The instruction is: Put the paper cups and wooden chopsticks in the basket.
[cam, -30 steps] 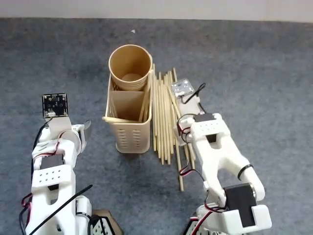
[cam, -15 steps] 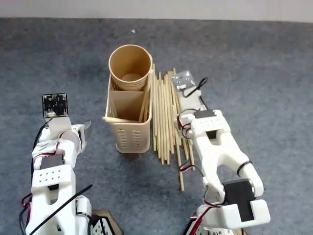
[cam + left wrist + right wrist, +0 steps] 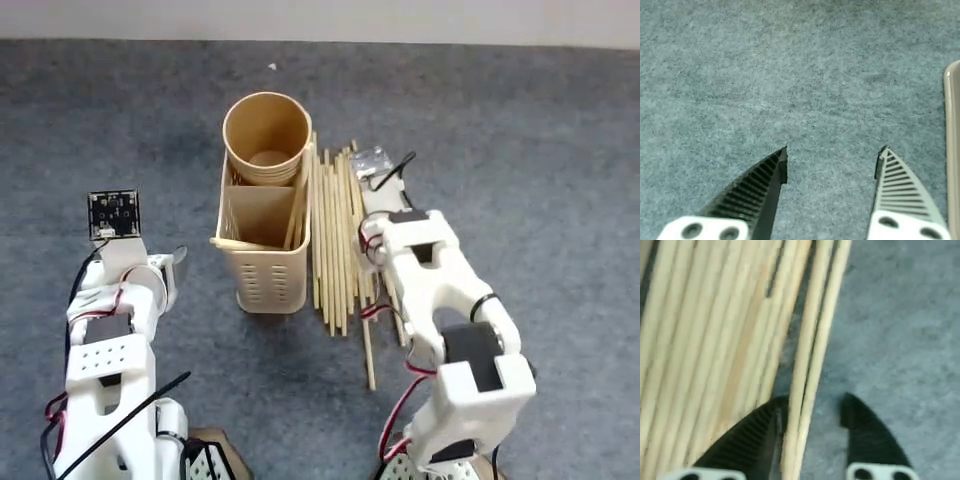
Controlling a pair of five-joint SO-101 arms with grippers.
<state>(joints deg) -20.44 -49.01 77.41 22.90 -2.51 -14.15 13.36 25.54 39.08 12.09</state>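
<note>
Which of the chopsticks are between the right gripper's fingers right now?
The two chopsticks lying slightly apart from the main bundle, on its bare-carpet edge. They pass between the fingers of the open right gripper; the bundle lies outside them.

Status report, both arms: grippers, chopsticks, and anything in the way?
Left gripper open, over bare carpet beside basket. Right gripper open, straddling two chopsticks at pile's edge. Paper cup in basket. No obstruction seen.
</note>
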